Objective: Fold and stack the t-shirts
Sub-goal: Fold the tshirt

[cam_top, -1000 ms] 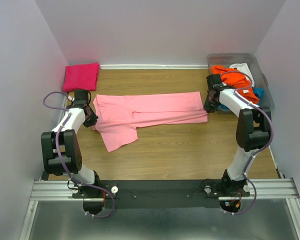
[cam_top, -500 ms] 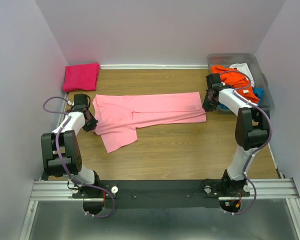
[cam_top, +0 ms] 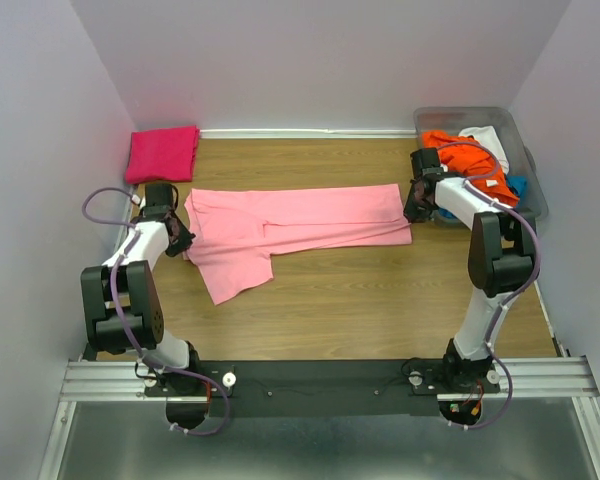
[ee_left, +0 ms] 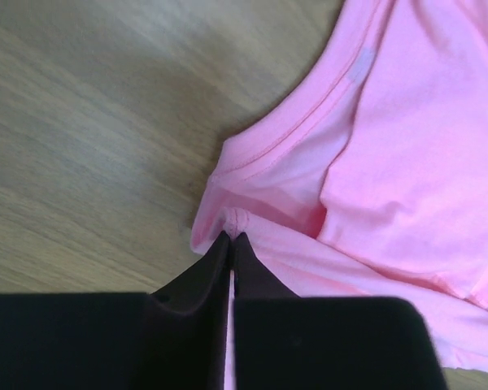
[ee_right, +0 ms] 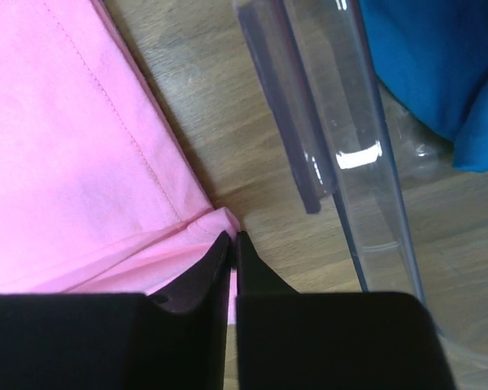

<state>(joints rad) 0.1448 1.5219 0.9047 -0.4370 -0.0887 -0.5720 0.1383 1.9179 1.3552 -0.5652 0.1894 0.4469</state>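
Observation:
A light pink t-shirt (cam_top: 290,220) lies folded lengthwise into a long band across the wooden table, one sleeve flap pointing toward the near edge. My left gripper (cam_top: 183,238) sits at its left end. In the left wrist view the left gripper (ee_left: 233,237) pinches a small bump of the pink cloth (ee_left: 407,162) by the collar. My right gripper (cam_top: 412,210) is at the band's right end. In the right wrist view the right gripper (ee_right: 232,237) has its jaws nearly together on the hem corner of the pink shirt (ee_right: 65,146). A folded magenta t-shirt (cam_top: 163,153) rests at the far left.
A clear plastic bin (cam_top: 528,160) at the far right holds orange (cam_top: 470,155), white (cam_top: 485,137) and blue (cam_top: 518,185) shirts. Its wall (ee_right: 342,122) stands just right of the right gripper, with blue cloth (ee_right: 439,65) behind it. Walls close in on the left, right and far sides.
The pink shirt and both grippers have barely moved. The band's right end still lies close to the bin.

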